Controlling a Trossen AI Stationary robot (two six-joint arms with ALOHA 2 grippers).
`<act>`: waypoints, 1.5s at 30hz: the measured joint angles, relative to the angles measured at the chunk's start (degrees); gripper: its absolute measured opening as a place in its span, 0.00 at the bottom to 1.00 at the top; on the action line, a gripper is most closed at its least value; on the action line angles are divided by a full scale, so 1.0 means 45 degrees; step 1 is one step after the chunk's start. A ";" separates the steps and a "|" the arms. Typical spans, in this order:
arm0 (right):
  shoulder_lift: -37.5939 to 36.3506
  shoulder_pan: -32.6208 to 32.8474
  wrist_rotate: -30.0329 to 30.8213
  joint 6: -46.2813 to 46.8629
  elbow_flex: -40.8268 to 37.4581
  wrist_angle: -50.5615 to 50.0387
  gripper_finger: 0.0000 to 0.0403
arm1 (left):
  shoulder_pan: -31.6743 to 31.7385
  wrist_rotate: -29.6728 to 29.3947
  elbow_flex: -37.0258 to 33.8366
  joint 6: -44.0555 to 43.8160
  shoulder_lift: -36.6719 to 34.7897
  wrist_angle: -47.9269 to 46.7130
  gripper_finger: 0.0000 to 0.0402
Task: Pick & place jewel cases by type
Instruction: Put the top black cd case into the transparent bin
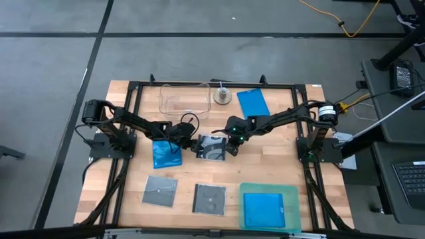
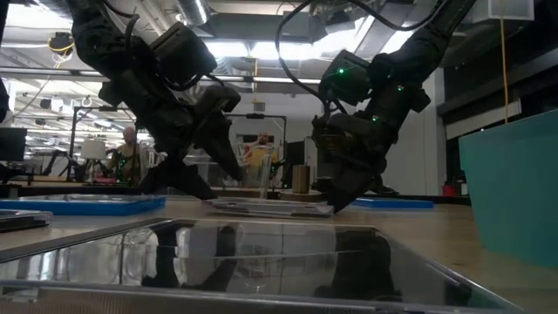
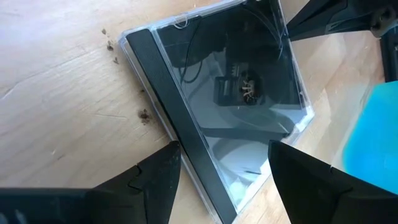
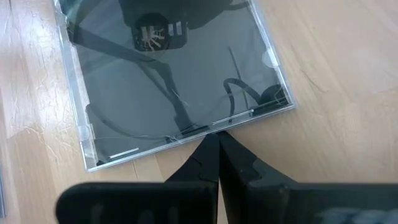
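lying near frame bottom in high view: two grey-black cases [image 1: 160, 192] [image 1: 209, 199], blue case [image 1: 263, 209] in teal tray [image 1: 291, 192]. frame centre: grey-black case [image 1: 212, 147] flat on table, left gripper [image 1: 188, 141] fingers wide astride its edge, right gripper [image 1: 232, 149] pinched closed, tips touching opposite edge. blue case [image 1: 166, 153] beside left gripper. farther: clear tub [image 1: 184, 98], blue case [image 1: 253, 103].
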 joint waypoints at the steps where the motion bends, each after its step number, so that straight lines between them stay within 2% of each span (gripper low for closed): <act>1: 0.0000 0.0000 0.0000 -0.0013 0.0000 0.0005 0.01 | 0.0000 0.0004 0.0000 -0.0031 0.0000 0.0000 0.57; 15: 0.0000 -0.0092 -0.0024 -0.0312 0.0000 0.0000 0.01 | 0.0005 0.0014 0.0000 -0.0019 -0.0399 -0.0201 0.57; 34: -0.0005 -0.0282 -0.0198 -0.0683 0.0000 -0.0112 0.01 | -0.0228 -0.0778 0.0099 0.0803 -0.2124 0.0269 0.53; 37: -0.0005 -0.0282 -0.0180 -0.0686 0.0000 -0.0083 0.01 | -0.0238 -0.0710 0.0185 0.0846 -0.2158 0.0753 0.53; 45: -0.0005 -0.0282 -0.0195 -0.0686 0.0000 -0.0083 0.01 | -0.0233 -0.0490 0.0102 0.0802 -0.2104 0.0169 0.53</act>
